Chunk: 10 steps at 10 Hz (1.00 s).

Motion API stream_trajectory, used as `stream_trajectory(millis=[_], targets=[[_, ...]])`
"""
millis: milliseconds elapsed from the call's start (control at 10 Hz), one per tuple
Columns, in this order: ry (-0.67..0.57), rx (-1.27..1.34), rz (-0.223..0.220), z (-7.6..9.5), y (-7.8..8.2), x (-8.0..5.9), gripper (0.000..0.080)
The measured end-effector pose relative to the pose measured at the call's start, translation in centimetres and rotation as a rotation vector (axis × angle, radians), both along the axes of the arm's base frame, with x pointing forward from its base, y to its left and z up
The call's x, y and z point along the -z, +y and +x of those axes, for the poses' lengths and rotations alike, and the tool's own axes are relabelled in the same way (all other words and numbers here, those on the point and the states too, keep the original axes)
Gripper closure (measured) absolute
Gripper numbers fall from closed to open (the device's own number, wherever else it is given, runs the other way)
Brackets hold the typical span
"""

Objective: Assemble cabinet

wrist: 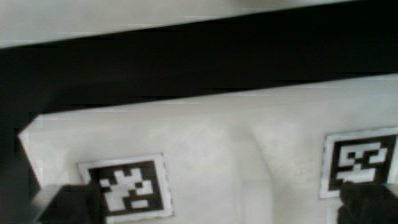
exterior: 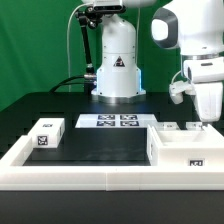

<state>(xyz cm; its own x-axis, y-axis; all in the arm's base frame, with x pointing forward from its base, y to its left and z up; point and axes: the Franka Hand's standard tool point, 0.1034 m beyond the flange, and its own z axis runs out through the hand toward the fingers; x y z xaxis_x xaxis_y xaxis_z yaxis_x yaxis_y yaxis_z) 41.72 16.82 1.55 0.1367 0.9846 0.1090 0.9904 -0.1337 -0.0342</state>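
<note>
The pincer [exterior: 205, 122] is hanging behind the cabinet box [exterior: 180, 150], low over a tagged white piece. The box is sitting at the exterior view's right, just behind the border rail [exterior: 100, 177], with its far side running off the picture's edge. In the wrist view the fingers [wrist: 68, 200] are standing spread wide, one at each side of a white face carrying tags [wrist: 128, 186]. Whether they are touching that face cannot be told.

A small block [exterior: 46, 133] is resting near the exterior view's left, just beside the rail's side arm and well apart from the box. Between the two, a broad stretch of black counter [exterior: 100, 145] is lying open. The rail is bounding it in front, and the marker board [exterior: 114, 121] is bounding it behind, lying before the robot base [exterior: 117, 65].

In the exterior view the pincer's tips are blending into the white pieces behind them, so their height is hard to judge. The wrist view is blurred, and its frame is cutting off the fingers' lower ends and one tag's outer edge.
</note>
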Motion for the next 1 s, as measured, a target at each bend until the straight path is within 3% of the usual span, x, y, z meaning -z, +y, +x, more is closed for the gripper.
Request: stream_trajectory(millis=[100, 200, 400, 500, 600, 1000], targets=[[0.000, 0.000, 0.000, 0.00, 0.00, 0.00, 0.0263], [0.001, 0.000, 0.000, -0.02, -0.02, 0.04, 0.0263], [0.003, 0.001, 0.000, -0.07, -0.04, 0.11, 0.0598], [0.003, 0.001, 0.000, -0.09, -0.05, 0.13, 0.0598], [0.003, 0.001, 0.000, -0.07, -0.04, 0.13, 0.0733], [0.003, 0.001, 0.000, -0.07, -0.04, 0.13, 0.0732]])
